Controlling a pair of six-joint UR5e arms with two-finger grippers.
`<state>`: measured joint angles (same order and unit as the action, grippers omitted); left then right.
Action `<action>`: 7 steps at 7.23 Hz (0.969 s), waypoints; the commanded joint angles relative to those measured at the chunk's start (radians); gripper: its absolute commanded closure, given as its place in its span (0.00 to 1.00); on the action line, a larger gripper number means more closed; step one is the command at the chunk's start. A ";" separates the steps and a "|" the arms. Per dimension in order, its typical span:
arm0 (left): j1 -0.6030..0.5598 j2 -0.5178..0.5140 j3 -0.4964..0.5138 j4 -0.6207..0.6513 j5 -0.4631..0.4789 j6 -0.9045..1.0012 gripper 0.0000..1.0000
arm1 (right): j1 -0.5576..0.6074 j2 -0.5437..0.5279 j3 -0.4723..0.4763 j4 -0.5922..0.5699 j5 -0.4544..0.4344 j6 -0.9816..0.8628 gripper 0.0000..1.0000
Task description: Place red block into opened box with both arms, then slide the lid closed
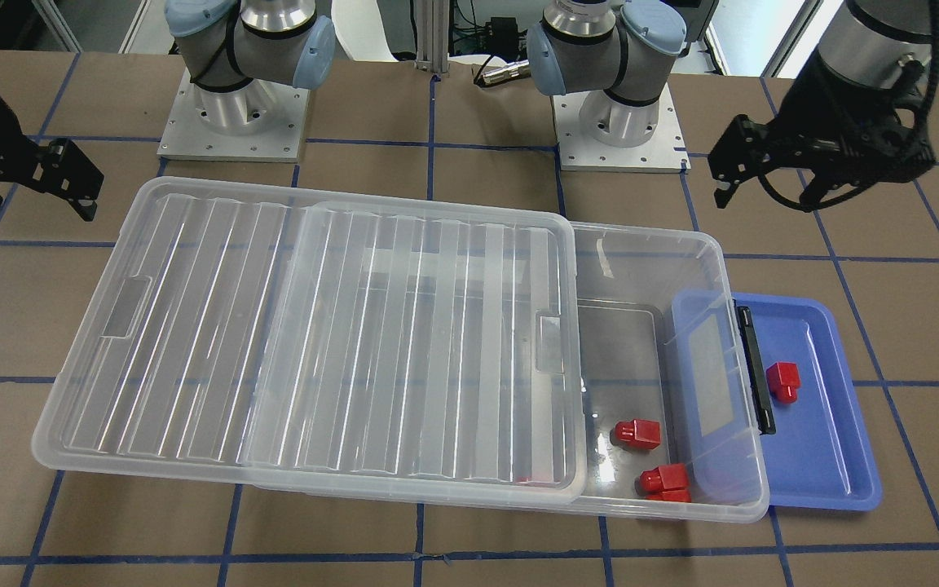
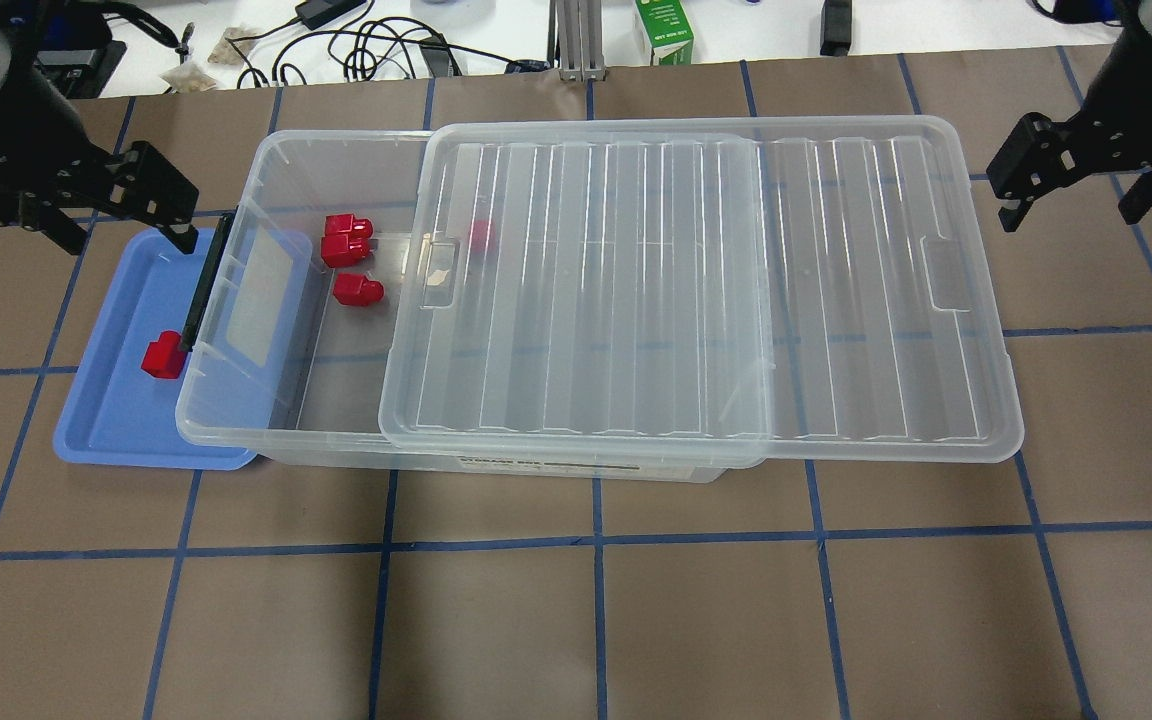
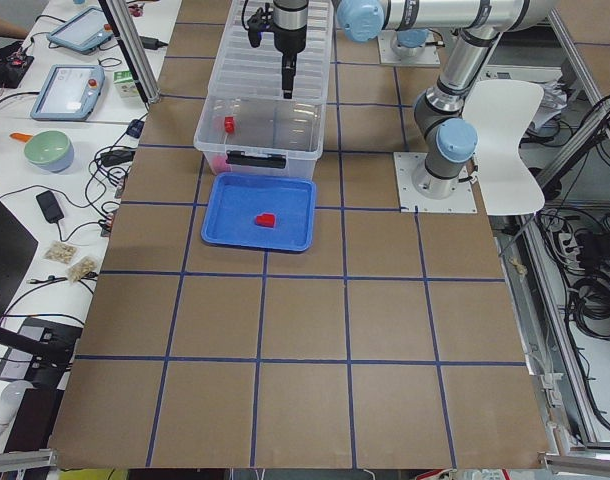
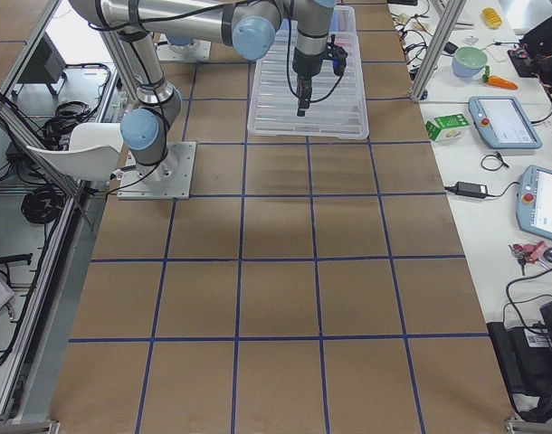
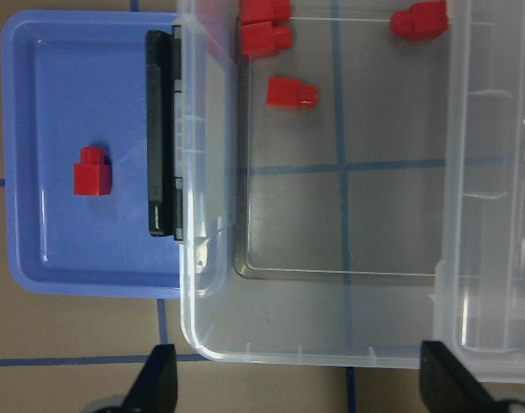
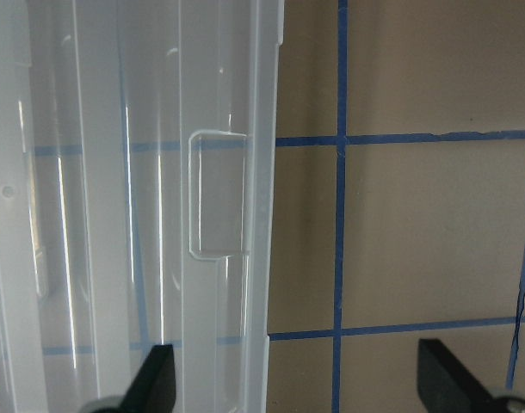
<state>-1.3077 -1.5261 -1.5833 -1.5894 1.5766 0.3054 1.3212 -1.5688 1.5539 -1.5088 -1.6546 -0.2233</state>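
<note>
One red block (image 2: 164, 355) lies on a blue tray (image 2: 116, 425), also seen as the red block (image 5: 92, 172) from the left wrist. Several more red blocks (image 2: 357, 290) lie inside the clear box (image 2: 336, 160) at its uncovered left end. The ribbed lid (image 2: 696, 290) covers the rest and overhangs the box's right end. My left gripper (image 2: 124, 238) hangs open and empty above the tray's far edge, and its black fingertips (image 5: 159, 383) stand wide apart. Beyond the lid's right end, my right gripper (image 2: 1071, 205) is open and empty, with its fingertips (image 6: 157, 379) spread over the lid's edge.
The blue tray (image 1: 824, 456) is tucked partly under the box's latch end (image 1: 755, 367). Both arm bases (image 1: 233, 122) (image 1: 620, 122) stand behind the box. A green carton (image 2: 663, 30) and cables lie past the table's far edge.
</note>
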 commanded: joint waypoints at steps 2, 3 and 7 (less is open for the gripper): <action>0.207 -0.155 -0.004 0.025 -0.033 0.205 0.00 | 0.000 -0.022 0.005 0.041 -0.045 0.005 0.00; 0.235 -0.222 -0.006 0.087 -0.033 0.269 0.00 | 0.000 -0.023 -0.006 0.050 -0.036 0.005 0.00; 0.312 -0.382 -0.134 0.383 -0.053 0.314 0.00 | 0.099 -0.030 0.006 0.052 0.021 0.157 0.00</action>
<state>-1.0062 -1.8744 -1.6768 -1.2853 1.5267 0.6109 1.3681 -1.6030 1.5564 -1.4538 -1.6628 -0.1433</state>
